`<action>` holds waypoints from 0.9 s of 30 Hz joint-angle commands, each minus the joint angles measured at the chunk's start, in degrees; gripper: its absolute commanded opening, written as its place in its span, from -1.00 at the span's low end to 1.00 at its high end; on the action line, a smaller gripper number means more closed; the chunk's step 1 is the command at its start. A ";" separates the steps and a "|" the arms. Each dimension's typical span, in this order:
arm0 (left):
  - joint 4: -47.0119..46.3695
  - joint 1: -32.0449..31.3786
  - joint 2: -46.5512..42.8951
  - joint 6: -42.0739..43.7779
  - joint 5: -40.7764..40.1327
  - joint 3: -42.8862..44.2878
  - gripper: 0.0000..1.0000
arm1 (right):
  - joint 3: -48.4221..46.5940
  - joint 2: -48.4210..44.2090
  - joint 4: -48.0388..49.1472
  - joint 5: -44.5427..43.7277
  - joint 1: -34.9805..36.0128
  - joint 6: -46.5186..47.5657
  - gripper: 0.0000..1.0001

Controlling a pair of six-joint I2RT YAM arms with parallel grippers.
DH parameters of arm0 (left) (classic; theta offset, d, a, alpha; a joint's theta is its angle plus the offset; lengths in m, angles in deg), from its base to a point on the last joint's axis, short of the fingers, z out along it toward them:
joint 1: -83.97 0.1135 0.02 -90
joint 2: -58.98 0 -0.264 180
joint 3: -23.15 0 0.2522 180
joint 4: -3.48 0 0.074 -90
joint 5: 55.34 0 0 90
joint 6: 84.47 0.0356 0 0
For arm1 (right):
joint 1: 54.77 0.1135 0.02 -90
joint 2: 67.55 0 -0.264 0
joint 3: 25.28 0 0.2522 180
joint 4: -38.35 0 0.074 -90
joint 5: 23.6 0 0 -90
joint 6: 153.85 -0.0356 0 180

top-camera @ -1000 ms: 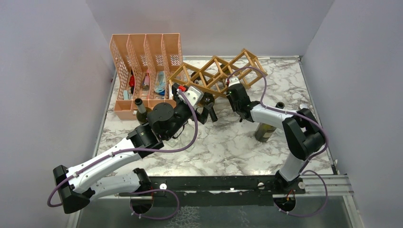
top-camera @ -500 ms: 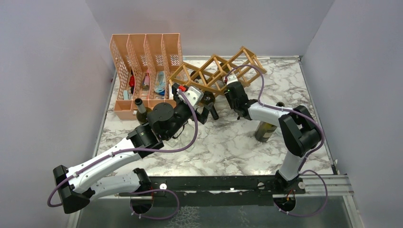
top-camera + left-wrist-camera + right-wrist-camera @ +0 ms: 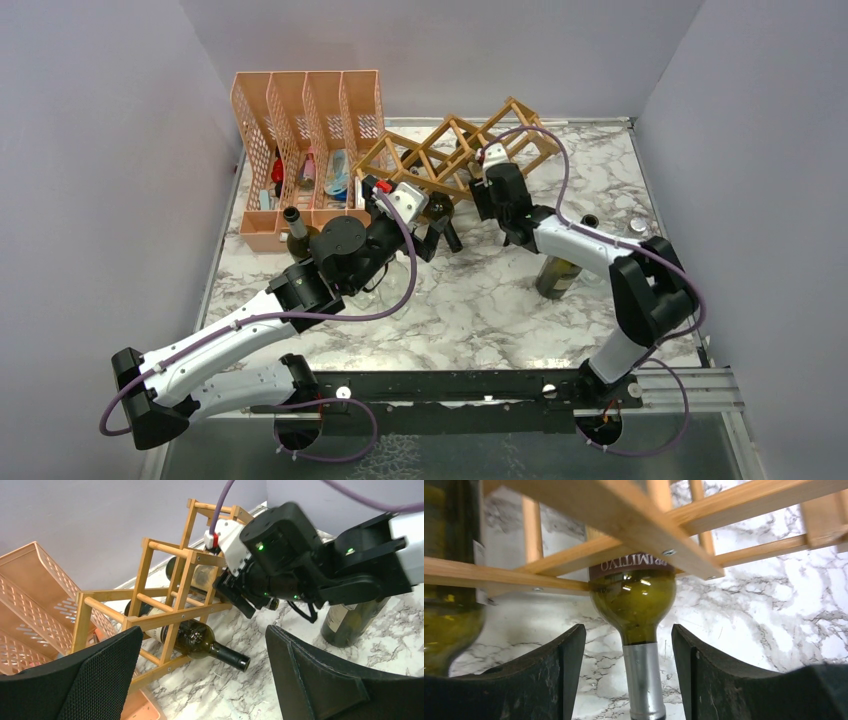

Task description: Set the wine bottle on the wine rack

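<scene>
Wine bottle (image 3: 634, 600) is lying on its side in a cell of the wine rack (image 3: 450, 150), its green shoulder resting against the wooden slats and its silver-capped neck sticking out toward the arms. The right tool (image 3: 625, 635) is sitting around that neck with its fingers standing apart: in the right wrist view bare marble is showing on both sides between the neck and the pads, so it is gripping nothing. The rack is carrying the bottle's weight on its own, as far as I can judge.

The left tool (image 3: 204, 630) is hanging wide and empty just in front of the rack's lower end, looking on, not touching anything. A second bottle (image 3: 200, 640) is lying in a lower cell there, neck pointing out over the bench (image 3: 480, 300).

By my reading, the placing itself is looking done, and what is remaining is for the right arm to be drawing straight back along the neck without nudging it, since a knock could be sliding the bottle out of the cell. How deep the bottle is sitting cannot be told from these views.

One upright bottle (image 3: 556, 276) is standing on the bench beside the right arm, and another (image 3: 295, 230) is standing by the orange file organiser (image 3: 300, 110); whether those are also meant for the rack I cannot say.
</scene>
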 commanded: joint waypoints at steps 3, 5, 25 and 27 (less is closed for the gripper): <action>-0.60 -0.11 -1.15 -0.15 -0.51 0.29 0.98 | -1.19 -8.52 -3.92 1.74 0.12 -4.21 0.33; -0.56 -0.11 -1.30 -0.22 -0.43 0.19 0.98 | -1.78 -10.24 -5.72 2.02 0.07 -4.78 0.33; -1.22 -0.11 -2.54 -1.59 1.12 -0.22 0.98 | -8.41 -28.25 -26.22 2.84 0.12 -12.24 0.33; -1.25 -0.09 -2.71 -1.93 1.80 -0.17 0.98 | -8.27 -31.43 -28.02 0.79 0.12 -12.91 0.33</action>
